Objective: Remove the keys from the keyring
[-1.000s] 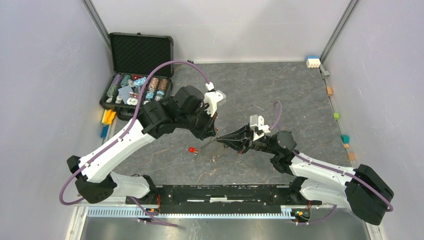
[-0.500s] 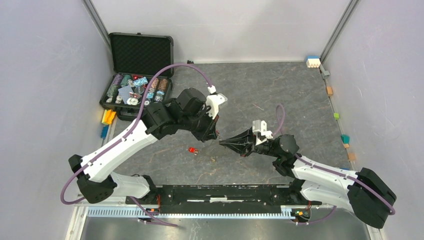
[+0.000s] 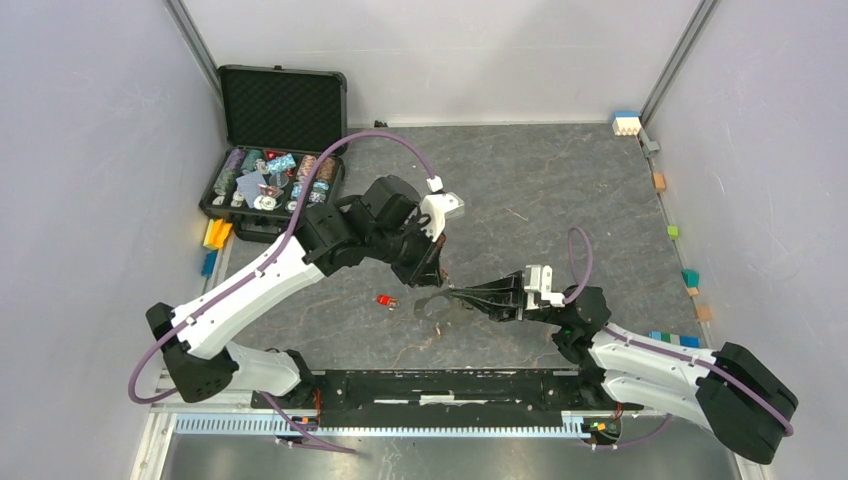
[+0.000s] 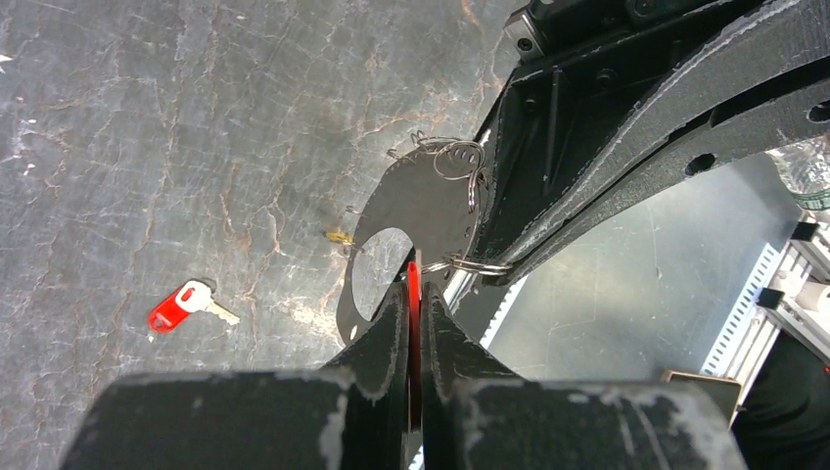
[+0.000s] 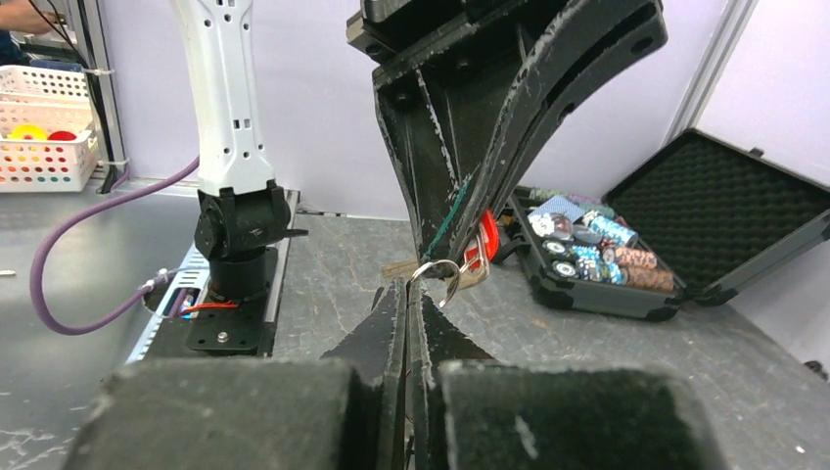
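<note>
Here, the left arm (image 3: 250, 290) stretches from the near left edge towards the middle of the table, its wrist bent downward. The right arm (image 3: 640, 350) lies low and reaches leftward to meet it. The table (image 3: 560, 190) is dark grey and veined like stone, closed in by pale walls. An open black case (image 3: 283, 105) of poker chips sits at its far left corner, and small coloured blocks (image 3: 690, 277) line its right edge. The left fingers (image 4: 391, 333) are clenched on a red key head (image 4: 413, 289), right against the flat grey keyring (image 4: 421, 201). The right fingers (image 5: 387, 333) are pressed together on the keyring at a silver ring (image 5: 436, 277). The keyring is held between the two, near the middle of the table. A loose red key (image 3: 385, 299) lies on the table just to their left.
</note>
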`<action>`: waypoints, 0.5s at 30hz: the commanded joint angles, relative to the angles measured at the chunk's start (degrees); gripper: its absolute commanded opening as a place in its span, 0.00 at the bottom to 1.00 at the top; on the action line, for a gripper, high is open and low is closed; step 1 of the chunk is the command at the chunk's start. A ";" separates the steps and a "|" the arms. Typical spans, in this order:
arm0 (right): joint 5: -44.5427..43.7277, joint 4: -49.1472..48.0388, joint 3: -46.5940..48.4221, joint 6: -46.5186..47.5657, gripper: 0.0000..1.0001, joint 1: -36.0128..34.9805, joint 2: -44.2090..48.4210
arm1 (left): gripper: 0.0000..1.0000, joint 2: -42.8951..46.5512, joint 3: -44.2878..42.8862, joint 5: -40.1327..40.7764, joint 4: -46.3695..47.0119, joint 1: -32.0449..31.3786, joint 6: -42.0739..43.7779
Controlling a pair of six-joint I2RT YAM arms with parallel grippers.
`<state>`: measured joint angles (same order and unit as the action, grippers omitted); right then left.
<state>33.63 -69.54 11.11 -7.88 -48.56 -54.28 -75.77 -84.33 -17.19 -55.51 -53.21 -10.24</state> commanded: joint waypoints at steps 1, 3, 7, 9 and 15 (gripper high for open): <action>1.72 -9.26 1.00 3.77 0.00 -0.58 1.86 | 0.02 -0.86 0.52 -0.40 1.43 0.83 0.85; 2.08 -9.38 1.31 4.17 0.00 -0.57 1.66 | 0.02 -1.25 0.66 -1.20 1.50 0.83 0.84; 2.39 -9.68 1.29 5.36 0.00 -0.60 1.77 | 0.02 -1.72 0.62 -2.59 1.45 0.83 0.83; 2.54 -9.44 1.19 5.59 0.00 -0.66 1.89 | 0.02 -1.61 0.50 -2.31 1.46 0.83 0.97; 3.54 -6.57 0.71 5.64 0.00 -0.71 2.77 | 0.02 -0.28 -0.09 0.45 1.43 0.83 1.10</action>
<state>35.03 -70.78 11.11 -3.46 -48.64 -53.71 -76.88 -84.18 -19.64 -55.11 -53.06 -10.24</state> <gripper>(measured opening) 0.006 0.054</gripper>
